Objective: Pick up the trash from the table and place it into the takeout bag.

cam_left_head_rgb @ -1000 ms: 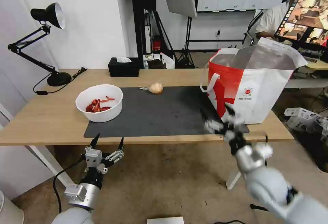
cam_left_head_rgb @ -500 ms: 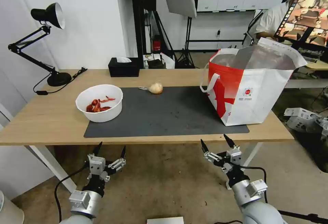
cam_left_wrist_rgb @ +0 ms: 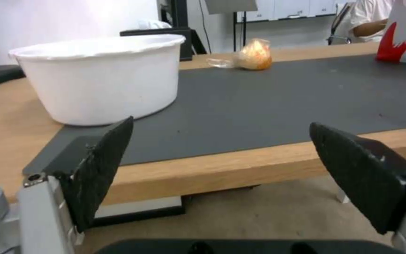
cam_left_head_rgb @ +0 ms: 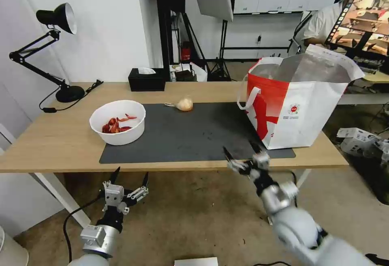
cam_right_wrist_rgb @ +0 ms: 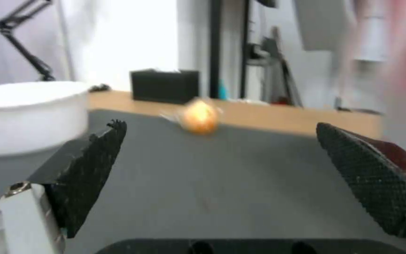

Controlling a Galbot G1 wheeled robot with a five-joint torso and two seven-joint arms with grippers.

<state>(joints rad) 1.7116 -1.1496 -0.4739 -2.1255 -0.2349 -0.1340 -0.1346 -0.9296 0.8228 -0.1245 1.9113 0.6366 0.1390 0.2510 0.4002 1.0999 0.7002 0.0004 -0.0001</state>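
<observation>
No words, brand names or numbers can be read anywhere. The large boxy red-and-white takeout bag with silver foil lining (cam_left_head_rgb: 298, 95), standing at the right end of the surface, carries a small round red logo (cam_left_head_rgb: 294, 109) on its white near side, with a few lines of tiny print beneath it that are too small to make out. Red jagged shapes on the bag's left panel are a pattern, not letters. The screen (cam_left_head_rgb: 360, 14) at the far right shows small pictures whose content cannot be read.
</observation>
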